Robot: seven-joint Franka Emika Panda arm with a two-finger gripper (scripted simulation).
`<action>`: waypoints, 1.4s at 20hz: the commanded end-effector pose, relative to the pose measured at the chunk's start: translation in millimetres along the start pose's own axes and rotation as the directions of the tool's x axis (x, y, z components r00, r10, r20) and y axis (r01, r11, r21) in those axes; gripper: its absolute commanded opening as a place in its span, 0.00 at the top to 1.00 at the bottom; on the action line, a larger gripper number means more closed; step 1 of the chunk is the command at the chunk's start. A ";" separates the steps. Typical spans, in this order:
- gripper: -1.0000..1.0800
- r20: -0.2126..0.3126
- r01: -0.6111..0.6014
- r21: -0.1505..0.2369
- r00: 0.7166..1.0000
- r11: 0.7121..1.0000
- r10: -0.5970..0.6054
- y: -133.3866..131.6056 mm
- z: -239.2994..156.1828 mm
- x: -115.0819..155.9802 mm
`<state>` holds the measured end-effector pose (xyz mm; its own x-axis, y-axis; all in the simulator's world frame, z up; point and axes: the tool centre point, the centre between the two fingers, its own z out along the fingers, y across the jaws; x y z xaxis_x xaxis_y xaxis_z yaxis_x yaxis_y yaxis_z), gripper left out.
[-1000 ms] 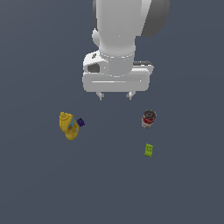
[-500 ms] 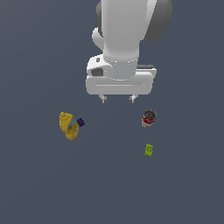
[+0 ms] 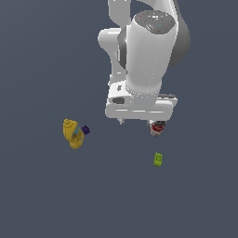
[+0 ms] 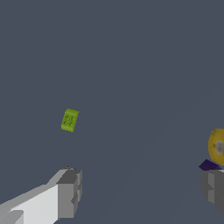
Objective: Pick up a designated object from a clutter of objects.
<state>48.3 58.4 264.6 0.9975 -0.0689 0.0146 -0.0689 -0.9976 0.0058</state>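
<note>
Lime-green block (image 4: 69,120) ahead of my spread, empty hand (image 4: 140,190) looks light, stiff; I'd pinch its long edges.

block (image 3: 158,159): bare surface (image 3: 42,195) all round | nearest obstacle: can (image 3: 158,128), near, under arm | bottle (image 3: 73,134), cube (image 3: 85,130): well apart

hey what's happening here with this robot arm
A simulated Panda arm hangs over a few small items on a dark floor. Its gripper is open and empty. The lime-green block lies untouched, apart from the red-and-white can. The yellow bottle and purple cube sit together off to the exterior view's left.
</note>
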 end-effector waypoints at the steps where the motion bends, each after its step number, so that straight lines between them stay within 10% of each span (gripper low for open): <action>1: 0.04 0.002 -0.029 0.000 1.000 1.000 0.029 -15.9 21.0 8.0; 16: 0.04 0.012 -0.208 0.001 0.978 0.978 0.208 -114.3 160.4 27.6; 28: 0.04 0.016 -0.256 0.002 0.967 0.967 0.256 -140.8 201.6 23.4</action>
<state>83.7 195.1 63.6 0.9476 -0.3194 -0.0011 -0.3194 -0.9476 0.0007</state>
